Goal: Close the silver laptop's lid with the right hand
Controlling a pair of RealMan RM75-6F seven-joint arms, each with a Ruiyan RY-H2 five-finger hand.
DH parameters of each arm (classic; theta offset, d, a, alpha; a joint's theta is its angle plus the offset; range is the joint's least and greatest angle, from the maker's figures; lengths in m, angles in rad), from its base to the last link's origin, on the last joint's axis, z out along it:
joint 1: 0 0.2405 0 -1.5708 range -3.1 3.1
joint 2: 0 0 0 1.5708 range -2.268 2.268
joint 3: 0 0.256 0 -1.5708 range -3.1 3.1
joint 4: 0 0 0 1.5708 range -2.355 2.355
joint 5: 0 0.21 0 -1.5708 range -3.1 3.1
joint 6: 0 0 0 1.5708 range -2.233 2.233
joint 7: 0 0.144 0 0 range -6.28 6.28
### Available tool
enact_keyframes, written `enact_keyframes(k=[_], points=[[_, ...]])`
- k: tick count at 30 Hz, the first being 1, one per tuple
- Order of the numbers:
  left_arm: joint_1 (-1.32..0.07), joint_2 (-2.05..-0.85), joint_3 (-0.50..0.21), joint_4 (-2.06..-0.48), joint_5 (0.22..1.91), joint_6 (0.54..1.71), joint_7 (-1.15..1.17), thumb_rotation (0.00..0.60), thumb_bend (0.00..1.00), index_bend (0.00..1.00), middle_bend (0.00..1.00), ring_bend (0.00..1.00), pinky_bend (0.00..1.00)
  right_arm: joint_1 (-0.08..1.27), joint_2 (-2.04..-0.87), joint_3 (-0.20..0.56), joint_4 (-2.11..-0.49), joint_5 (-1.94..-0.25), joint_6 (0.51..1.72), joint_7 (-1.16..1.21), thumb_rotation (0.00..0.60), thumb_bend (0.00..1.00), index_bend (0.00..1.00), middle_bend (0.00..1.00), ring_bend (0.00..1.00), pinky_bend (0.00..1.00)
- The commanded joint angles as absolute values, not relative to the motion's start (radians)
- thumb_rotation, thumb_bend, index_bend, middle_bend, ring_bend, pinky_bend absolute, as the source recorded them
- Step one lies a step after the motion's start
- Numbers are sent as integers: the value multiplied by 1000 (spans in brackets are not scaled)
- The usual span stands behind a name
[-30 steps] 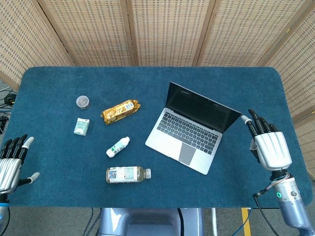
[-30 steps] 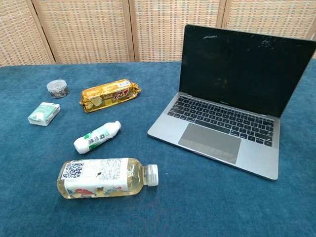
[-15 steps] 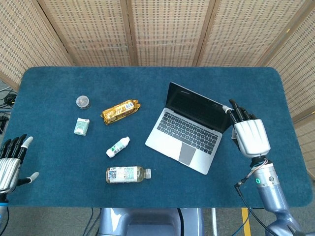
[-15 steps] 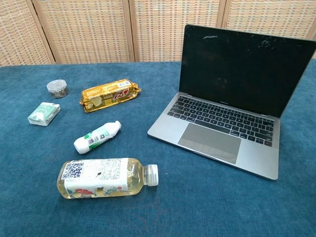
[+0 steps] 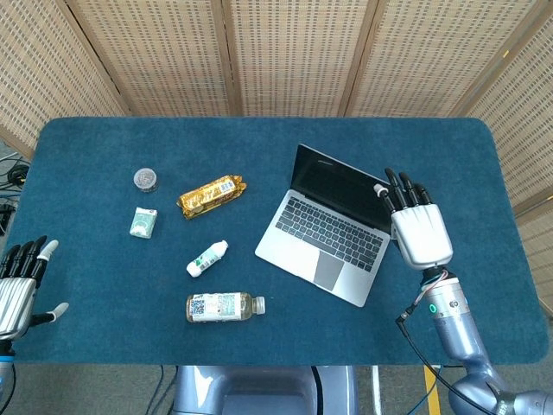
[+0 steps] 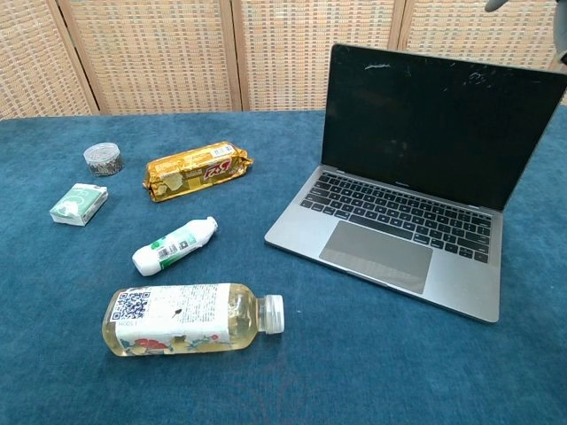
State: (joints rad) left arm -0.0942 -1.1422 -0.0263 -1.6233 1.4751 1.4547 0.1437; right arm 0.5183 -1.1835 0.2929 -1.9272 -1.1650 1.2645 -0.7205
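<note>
Right hand [image 5: 421, 233] moved left over laptop [image 5: 333, 226] lid.

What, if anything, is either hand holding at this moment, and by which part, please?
Nothing is held. The right hand, fingers extended, is beside the open silver laptop's lid; contact cannot be told. The left hand is open and empty.

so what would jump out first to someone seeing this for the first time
The open silver laptop on the right half of the blue table, its dark screen upright. Next, the right hand with fingers spread, at the far right corner of the lid; contact cannot be told. Left of the laptop lie a gold snack pack and a bottle of pale drink on its side.
</note>
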Motion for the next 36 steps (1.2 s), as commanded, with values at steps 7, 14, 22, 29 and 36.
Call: enact_keyframes(k=[7,14,22,29,36], points=[[-97,-1145,-23,-1620,1475,1445,147,600,57,0,0,0,0,581,-1228,310,-1877,-1098,1241,-759,600,1000,150,6,0,145],[-101,-1148,-24,-1615,1466,1435,143,600,58,0,0,0,0,633,-1257,337,-1821,-1034,1222,-771,600,1000,150,36,0,145],[-104,-1154,-23,-1611,1464,1428,150,600,58,0,0,0,0,680,-1262,355,-1784,-960,1183,-759,600,1000,71,0,0,73],[-106,-1156,-21,-1609,1462,1421,153,600,58,0,0,0,0,721,-1273,354,-1737,-884,1146,-765,600,1000,70,0,0,73],[-110,-1159,-23,-1603,1452,1412,152,600,58,0,0,0,0,755,-1302,350,-1667,-821,1124,-761,600,1000,70,0,0,60]])
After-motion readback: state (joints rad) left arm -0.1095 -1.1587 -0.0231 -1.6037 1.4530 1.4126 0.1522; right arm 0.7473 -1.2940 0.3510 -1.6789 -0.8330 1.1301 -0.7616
